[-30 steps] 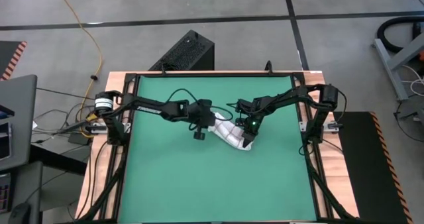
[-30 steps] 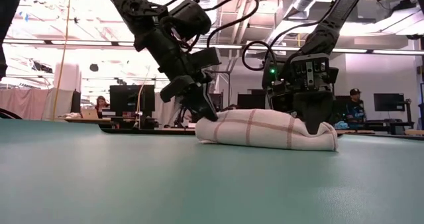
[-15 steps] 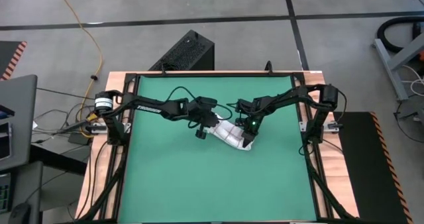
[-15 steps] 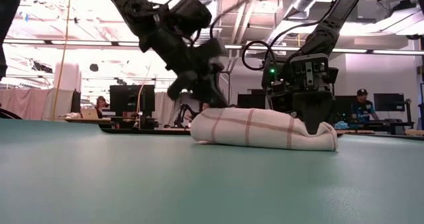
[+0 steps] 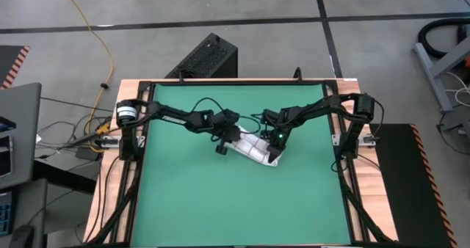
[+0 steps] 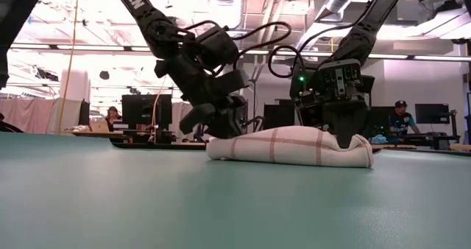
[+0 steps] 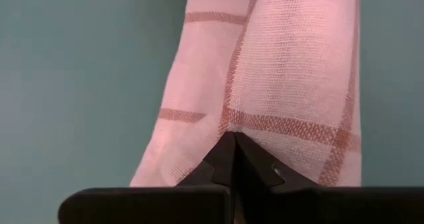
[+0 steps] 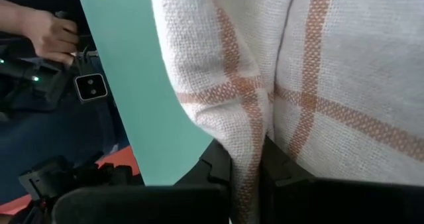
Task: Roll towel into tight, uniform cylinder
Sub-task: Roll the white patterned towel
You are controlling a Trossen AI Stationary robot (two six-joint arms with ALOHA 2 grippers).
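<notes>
The right gripper (image 6: 344, 137) pinches a fold at one end of the rolled towel (image 6: 288, 146), anchoring it, while the left gripper (image 6: 221, 124), jaws closed empty, presses the other end to tighten it.

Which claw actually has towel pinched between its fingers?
The right claw: a fold of the towel runs between its fingers. The left claw is shut, tips only pressing against the cloth.
</notes>
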